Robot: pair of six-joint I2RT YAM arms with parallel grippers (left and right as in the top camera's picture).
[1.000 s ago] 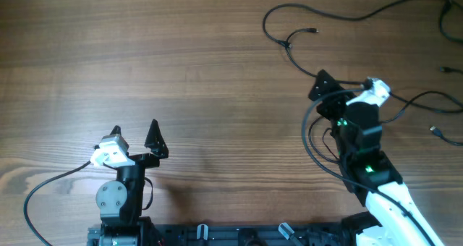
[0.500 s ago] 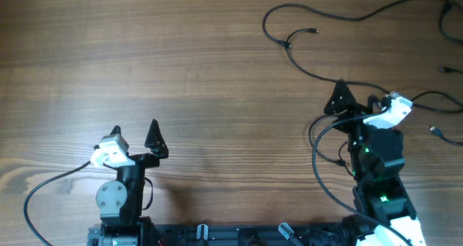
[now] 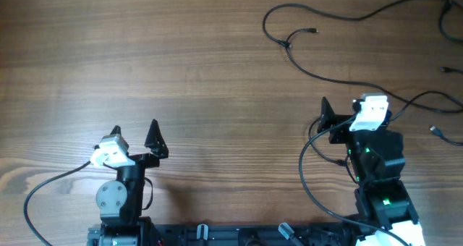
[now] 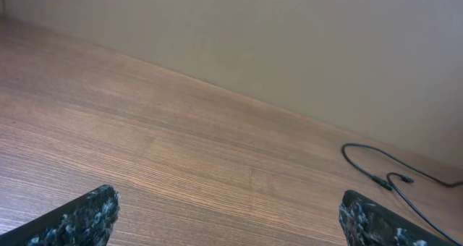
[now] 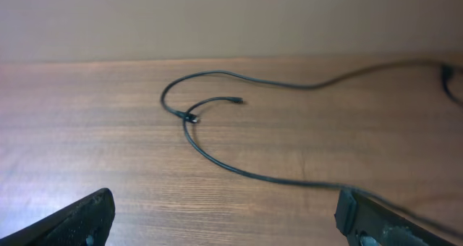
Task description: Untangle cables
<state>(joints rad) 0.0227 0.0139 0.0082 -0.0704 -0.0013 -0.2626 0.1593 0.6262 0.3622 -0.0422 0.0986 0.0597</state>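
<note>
Cables (image 3: pixel 288 42) — thin black cords, loose on the far right of the wooden worktop (image 3: pixel 181 72).
Left gripper (image 3: pixel 134 129) — jaws spread wide, holding nothing, well apart from the cords.
Right gripper (image 3: pixel 343 105) — jaws spread wide, empty, near the cords.

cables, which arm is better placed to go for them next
Right. The cables lie on the far right part of the table. The open right gripper sits just short of them, with the looped cable straight ahead in its wrist view. The left gripper, also open, is far off on the other side.
</note>
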